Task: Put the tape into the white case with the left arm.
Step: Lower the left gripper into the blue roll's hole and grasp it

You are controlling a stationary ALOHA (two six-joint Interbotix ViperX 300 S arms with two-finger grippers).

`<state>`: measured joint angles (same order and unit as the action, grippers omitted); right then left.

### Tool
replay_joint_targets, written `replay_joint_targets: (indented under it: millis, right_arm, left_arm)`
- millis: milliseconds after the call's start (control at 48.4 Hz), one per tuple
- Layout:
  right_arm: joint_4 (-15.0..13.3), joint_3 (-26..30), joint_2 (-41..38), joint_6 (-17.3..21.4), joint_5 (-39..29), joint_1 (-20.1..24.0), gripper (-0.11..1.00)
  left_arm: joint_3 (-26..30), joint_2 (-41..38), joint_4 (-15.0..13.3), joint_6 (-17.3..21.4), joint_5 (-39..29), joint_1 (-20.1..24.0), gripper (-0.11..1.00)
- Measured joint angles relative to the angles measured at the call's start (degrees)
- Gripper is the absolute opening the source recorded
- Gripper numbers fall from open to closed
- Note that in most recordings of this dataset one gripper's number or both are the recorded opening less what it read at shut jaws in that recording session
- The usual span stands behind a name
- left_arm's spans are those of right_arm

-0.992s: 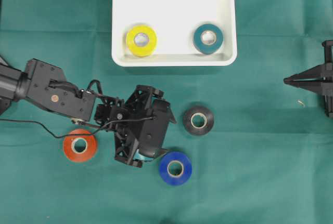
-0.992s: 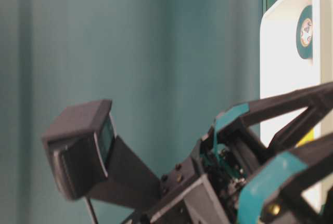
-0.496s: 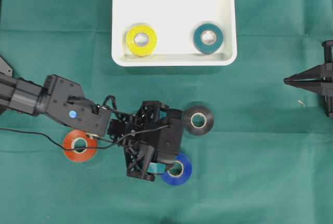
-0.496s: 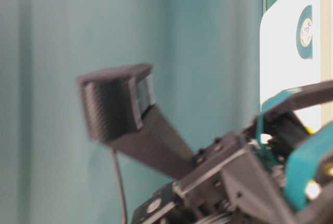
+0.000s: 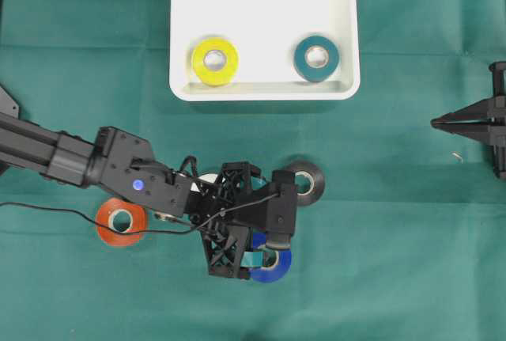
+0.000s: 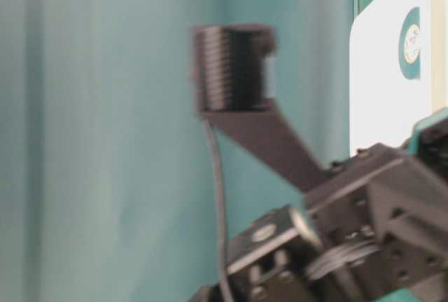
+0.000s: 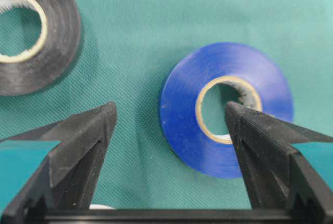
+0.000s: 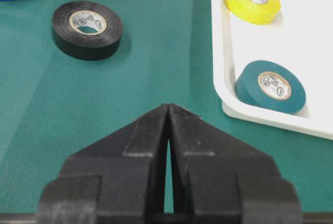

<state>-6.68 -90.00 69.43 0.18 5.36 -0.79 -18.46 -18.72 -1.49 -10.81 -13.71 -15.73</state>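
A blue tape roll (image 7: 179, 115) lies flat on the green cloth, seen partly under my left gripper (image 5: 261, 255) in the overhead view. My left gripper (image 7: 170, 108) is open. Its right finger (image 7: 260, 146) stands over the roll's hole and its left finger (image 7: 83, 146) over the cloth beside the roll, so one side of the ring lies between the jaws. The white case (image 5: 265, 92) sits at the far middle, holding a yellow roll (image 5: 214, 61) and a teal roll (image 5: 316, 58). My right gripper (image 5: 435, 123) rests shut at the right edge, holding nothing.
A black roll (image 5: 308, 181) lies just right of the left gripper, also visible as the black roll (image 7: 57, 26) in the wrist view. An orange roll (image 5: 120, 222) lies under the left forearm. A cable trails left across the cloth.
My left arm has reached further right and toward the near edge, bringing the gripper from beside the blue roll to over it. The jaws stayed equally wide. The right arm has not moved.
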Motion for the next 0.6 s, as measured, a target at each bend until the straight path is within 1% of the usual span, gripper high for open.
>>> replay_joint_targets:
  millis: [599]
  right_arm:
    - [0.0,0.0,0.0,0.0,0.0,0.0,-0.09]
  left_arm:
    - [0.8,-3.0,-0.1,0.0,-0.2,0.0,0.86]
